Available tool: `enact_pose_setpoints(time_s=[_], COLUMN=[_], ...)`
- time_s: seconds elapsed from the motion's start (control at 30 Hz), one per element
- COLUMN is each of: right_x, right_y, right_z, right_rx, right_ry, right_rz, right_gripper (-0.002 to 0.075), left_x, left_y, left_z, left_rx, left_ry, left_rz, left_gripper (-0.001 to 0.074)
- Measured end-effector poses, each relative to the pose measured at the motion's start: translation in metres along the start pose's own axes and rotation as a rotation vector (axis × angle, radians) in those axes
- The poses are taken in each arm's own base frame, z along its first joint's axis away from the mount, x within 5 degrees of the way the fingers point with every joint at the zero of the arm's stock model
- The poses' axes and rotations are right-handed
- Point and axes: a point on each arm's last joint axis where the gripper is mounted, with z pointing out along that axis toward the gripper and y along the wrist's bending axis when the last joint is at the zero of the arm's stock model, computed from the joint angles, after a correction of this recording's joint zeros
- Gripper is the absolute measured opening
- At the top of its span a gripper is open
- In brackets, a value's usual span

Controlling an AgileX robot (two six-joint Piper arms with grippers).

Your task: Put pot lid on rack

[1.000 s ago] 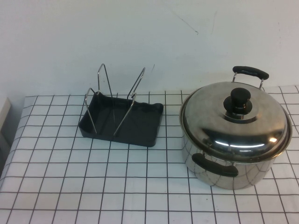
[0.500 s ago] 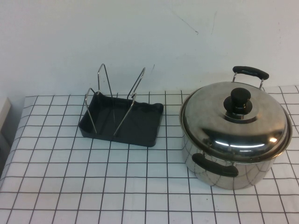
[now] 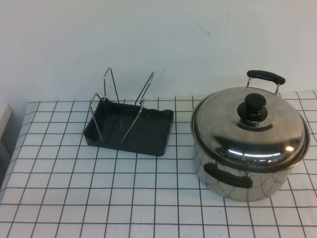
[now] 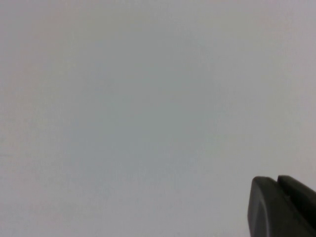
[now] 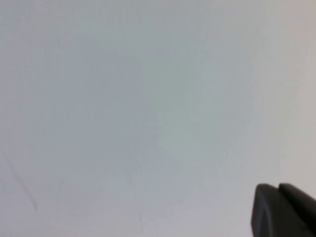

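The pot lid (image 3: 247,126), a domed polished steel disc with a black knob (image 3: 253,105), sits on the steel pot (image 3: 237,181) at the right of the table. The rack (image 3: 130,130), a dark grey tray with upright wire loops, stands at the back left-centre and holds nothing. Neither arm shows in the high view. My left gripper (image 4: 276,180) shows only in the left wrist view, its two dark fingertips together, facing a blank pale wall. My right gripper (image 5: 278,186) shows the same way in the right wrist view, empty.
The table wears a white cloth with a black grid (image 3: 99,198). The pot has two black handles, one in front (image 3: 228,176) and one behind (image 3: 266,76). A pale wall rises behind the table. A pale object edge (image 3: 4,119) shows at the far left.
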Motion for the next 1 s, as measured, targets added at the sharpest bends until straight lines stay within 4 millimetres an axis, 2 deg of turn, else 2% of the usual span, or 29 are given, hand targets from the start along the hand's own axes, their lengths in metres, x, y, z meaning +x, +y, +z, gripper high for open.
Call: enact_pose_setpoints(time_s=[0.1, 0.23, 0.3, 0.4, 0.57, 0.67, 0.8, 0.9, 1.0], right_x=[-0.018, -0.022, -0.019, -0.015, -0.039, -0.05, -0.049, -0.041, -0.033], right_y=[-0.002, -0.006, -0.006, -0.005, -0.014, -0.018, -0.017, -0.008, 0.012], right_z=[-0.002, -0.003, -0.002, 0.003, 0.013, 0.03, 0.062, 0.09, 0.12], right_rx=[0.02, 0.052, 0.05, 0.021, 0.02, 0.016, -0.024, -0.103, -0.256], right_ry=[-0.197, -0.25, -0.211, -0.009, 0.168, 0.249, 0.349, 0.356, 0.308], right_rz=[0.062, 0.095, 0.112, 0.131, 0.113, 0.112, 0.101, 0.086, 0.064], right_gripper=[-0.0002, -0.0002, -0.0002, -0.0002, -0.0002, -0.0002, -0.0002, -0.0002, -0.0002], left_x=[-0.009, -0.03, -0.042, -0.051, -0.051, -0.039, -0.028, -0.024, -0.022], left_y=[-0.002, -0.005, -0.007, -0.009, -0.009, -0.008, -0.007, -0.006, -0.006], left_z=[0.003, 0.008, 0.01, 0.018, 0.036, 0.048, 0.06, 0.068, 0.07], left_rx=[0.002, 0.009, 0.013, 0.013, 0.007, -0.002, -0.01, -0.014, -0.015], left_ry=[0.027, 0.05, 0.063, 0.115, 0.204, 0.294, 0.354, 0.353, 0.366], left_rz=[0.024, 0.048, 0.059, 0.066, 0.067, 0.066, 0.067, 0.067, 0.067], left_gripper=[-0.0003, -0.0003, -0.0003, -0.0003, -0.0003, -0.0003, -0.0003, -0.0003, -0.0003])
